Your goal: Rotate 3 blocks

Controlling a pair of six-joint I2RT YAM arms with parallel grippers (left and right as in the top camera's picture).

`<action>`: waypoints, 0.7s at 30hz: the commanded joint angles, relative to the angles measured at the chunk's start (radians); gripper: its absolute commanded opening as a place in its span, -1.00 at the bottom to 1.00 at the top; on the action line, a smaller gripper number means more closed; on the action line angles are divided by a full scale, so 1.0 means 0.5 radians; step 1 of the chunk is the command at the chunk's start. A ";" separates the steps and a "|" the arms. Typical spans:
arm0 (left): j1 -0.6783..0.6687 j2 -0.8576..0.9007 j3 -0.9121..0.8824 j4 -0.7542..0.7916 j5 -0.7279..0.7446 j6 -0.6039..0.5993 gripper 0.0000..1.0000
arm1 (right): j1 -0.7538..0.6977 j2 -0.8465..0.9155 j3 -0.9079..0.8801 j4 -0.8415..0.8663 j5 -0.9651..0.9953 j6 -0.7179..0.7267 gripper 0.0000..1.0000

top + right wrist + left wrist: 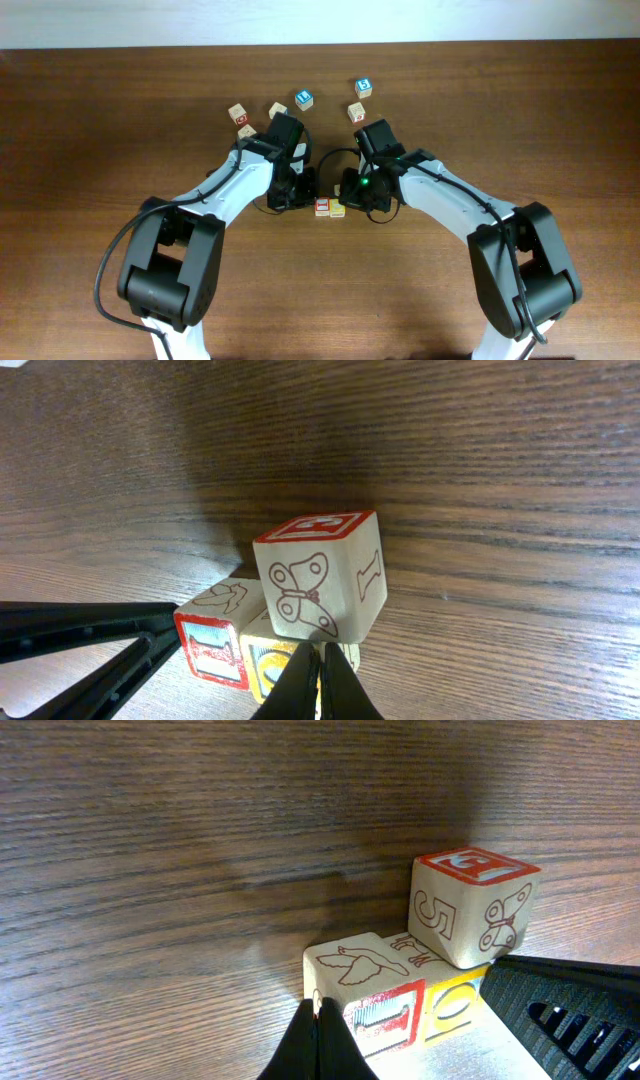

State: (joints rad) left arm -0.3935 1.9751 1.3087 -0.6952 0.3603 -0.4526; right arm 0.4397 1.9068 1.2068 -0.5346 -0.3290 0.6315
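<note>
I have both arms nosed into the middle of the table (100,120), where the three blocks are bunched together just below the centre of the overhead view. The red-bordered block (385,1015) and the yellow block (452,1012) sit side by side, touching. The butterfly block (470,910), red-framed on top, sits askew on the table, against the far side of the yellow one. The left gripper (320,1038) is clenched with nothing between its fingers, its tip at the lower left corner of the red-bordered block. The right gripper (320,682) is likewise clenched and empty, its tip low by the yellow block, next to the butterfly one. I read this as the turning step, with closed tips used as pushers and not as a grasp. The next move, as I judge it, calls for a gentle off-centre nudge on one face so the block spins and doesn't slide. It also needs care that the butterfly block doesn't push the others away and the arms don't knock each other. A blue-faced cube (304,99) near the top centre sits well apart.
</note>
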 commanded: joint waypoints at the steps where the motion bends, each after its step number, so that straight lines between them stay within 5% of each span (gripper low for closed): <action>1: -0.008 0.014 -0.006 0.005 0.036 0.027 -1.00 | 0.050 0.090 -0.031 0.029 0.054 0.010 -0.92; 21: -0.008 0.014 -0.006 0.005 0.035 0.027 -1.00 | 0.033 0.093 0.333 -0.156 0.277 -0.256 -0.55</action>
State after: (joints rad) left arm -0.3927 1.9751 1.3087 -0.6945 0.3637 -0.4526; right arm 0.4534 1.9461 1.3560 -0.6273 -0.2718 0.5385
